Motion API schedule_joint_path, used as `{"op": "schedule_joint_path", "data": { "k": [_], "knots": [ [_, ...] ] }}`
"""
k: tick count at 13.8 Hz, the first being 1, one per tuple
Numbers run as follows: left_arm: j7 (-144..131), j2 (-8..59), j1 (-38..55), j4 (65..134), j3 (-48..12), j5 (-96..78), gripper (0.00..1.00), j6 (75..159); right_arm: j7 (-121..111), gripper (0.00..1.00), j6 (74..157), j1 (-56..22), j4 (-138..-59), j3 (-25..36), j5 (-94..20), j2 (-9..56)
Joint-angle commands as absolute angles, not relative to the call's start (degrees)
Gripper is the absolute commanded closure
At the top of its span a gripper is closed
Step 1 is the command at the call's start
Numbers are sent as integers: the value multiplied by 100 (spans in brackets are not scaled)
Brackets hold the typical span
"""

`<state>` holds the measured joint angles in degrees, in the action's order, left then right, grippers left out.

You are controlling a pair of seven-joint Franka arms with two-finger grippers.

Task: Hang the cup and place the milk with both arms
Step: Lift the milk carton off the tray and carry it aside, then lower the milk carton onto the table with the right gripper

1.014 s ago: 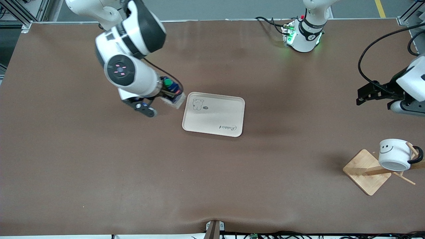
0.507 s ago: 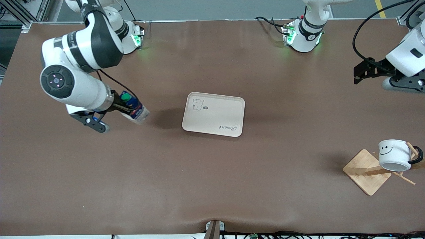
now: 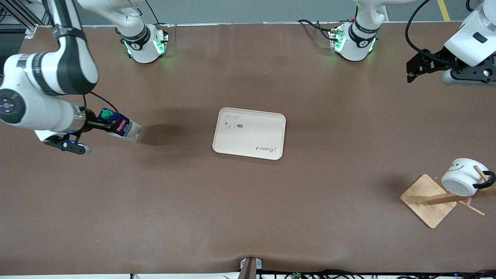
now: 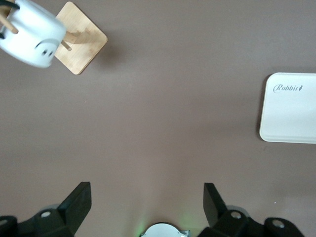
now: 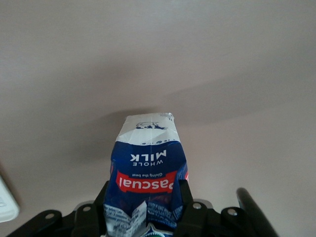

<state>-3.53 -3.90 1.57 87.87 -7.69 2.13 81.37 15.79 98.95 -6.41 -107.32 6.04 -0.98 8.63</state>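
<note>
The milk, a dark-blue carton with a green cap and a red label, is tilted in my right gripper, which is shut on it above bare table between the tray and the right arm's end. In the right wrist view the fingers clamp the carton on both sides. The cup, white with a black handle, hangs tilted on a peg of the wooden rack. My left gripper is open and empty, in the air well away from the rack. Its wrist view shows the cup.
A cream tray with a bear drawing lies at the table's middle; it also shows in the left wrist view. The rack's square base stands near the left arm's end of the table.
My right arm has swung the milk away from the tray toward the right arm's end. My left gripper has drawn away from the rack. The cup has tipped further on its peg.
</note>
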Motion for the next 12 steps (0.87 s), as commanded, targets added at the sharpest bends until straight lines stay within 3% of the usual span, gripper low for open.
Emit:
{"op": "schedule_joint_path", "data": {
  "k": [1, 7, 12],
  "knots": [
    [-510, -484, 149, 8930, -721, 97, 0, 8279, 1179, 100, 10264, -265, -11310, 475, -53, 572],
    [-492, -387, 149, 8947, -712, 97, 0, 8332, 327, 100, 11415, 263, -12470, 483, -53, 317],
    [-404, -422, 79, 9148, -703, 167, 0, 8341, 211, 100, 11496, 500, -12717, 492, -44, 308]
  ]
}}
